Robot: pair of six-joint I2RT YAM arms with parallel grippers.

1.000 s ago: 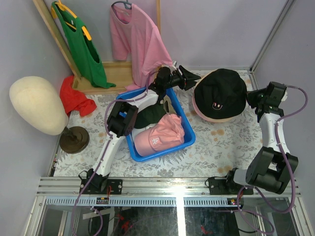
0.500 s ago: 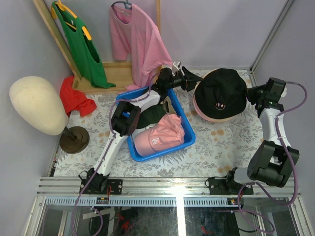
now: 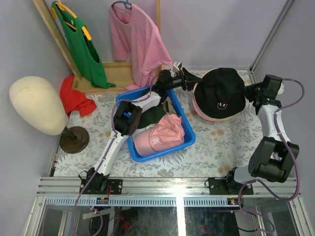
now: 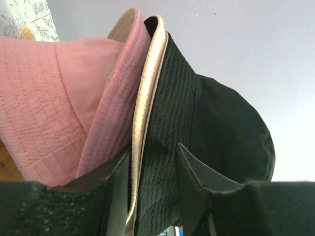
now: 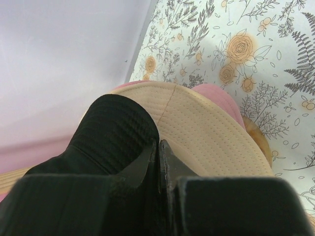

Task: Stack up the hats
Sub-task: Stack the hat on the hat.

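"Checking my left pincer (image 3: 193, 82) against the stack: which way does the hat lie from it?" I ask.

"Straight ahead of your fingertips. The black bucket hat (image 3: 219, 92) sits crown-up on the pink bucket hat (image 3: 206, 117), and its cream-edged brim runs lengthwise away from you, right up the gap."

"Agreed. On the left wrist view my jaws stand apart with that black brim between them and the pink brim just outside the left finger (image 4: 115, 174). Nothing is pinched there that I can see."

"And the right pincer (image 3: 249, 93)?"

"It's on the far side of the hat from my left one, closed down thin on the black brim: black cloth against one finger, tan lining against the other."

"So both arms are at the hat, on opposite edges."

"Yes. I'd judge the next move hangs on my left jaws taking only the black brim, not the pink one beside it. The blue bin (image 3: 189, 140) with the pink cap (image 3: 160, 136) lies behind my left pincer."
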